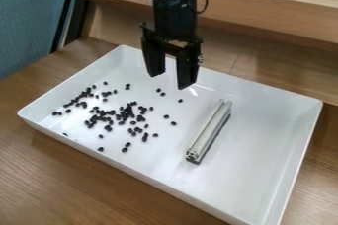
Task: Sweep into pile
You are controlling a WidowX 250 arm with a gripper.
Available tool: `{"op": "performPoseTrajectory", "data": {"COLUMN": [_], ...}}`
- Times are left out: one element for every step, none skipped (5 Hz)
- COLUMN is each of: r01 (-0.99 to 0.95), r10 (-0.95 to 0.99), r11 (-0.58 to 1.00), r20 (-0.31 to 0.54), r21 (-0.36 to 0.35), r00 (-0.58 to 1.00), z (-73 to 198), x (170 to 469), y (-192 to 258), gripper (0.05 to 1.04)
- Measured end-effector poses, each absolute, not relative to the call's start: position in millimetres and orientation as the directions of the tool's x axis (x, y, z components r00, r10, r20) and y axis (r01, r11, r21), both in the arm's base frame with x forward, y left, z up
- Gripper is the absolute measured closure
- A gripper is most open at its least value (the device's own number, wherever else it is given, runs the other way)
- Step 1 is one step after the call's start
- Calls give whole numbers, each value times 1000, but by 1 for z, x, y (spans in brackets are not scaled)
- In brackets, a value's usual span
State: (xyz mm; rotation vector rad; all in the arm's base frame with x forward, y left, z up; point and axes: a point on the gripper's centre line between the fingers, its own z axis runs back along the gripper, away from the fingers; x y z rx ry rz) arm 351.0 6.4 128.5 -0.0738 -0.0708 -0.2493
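dark beans scattered, loosely clumped at view left in white tray. metal bar laid at a slant in tray, right of beans in view, not touched by fingers, which are held above, toward far edge, spread apart, nothing gripped. bar seen lower right of them. tray set on wooden bench.

From where I stand, the black gripper hangs, fingers apart, over a white tray on a wooden table. Dark beans lie scattered inside, a metal bar near them.
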Motion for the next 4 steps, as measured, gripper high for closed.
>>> {"op": "performPoseTrajectory", "data": {"r01": [245,232,213,150], "r10": [-242,-228,-210,-144], "r11": [966,965,969,981], "r20": [47,48,37,54], "r21": [-79,-117,-127,-127], "r00": [969,972,977,988], "z": [116,104,94,88], "x": [350,352,352,355], "y": [6,-8,-29,-39], "gripper": [85,85,85,85]}}
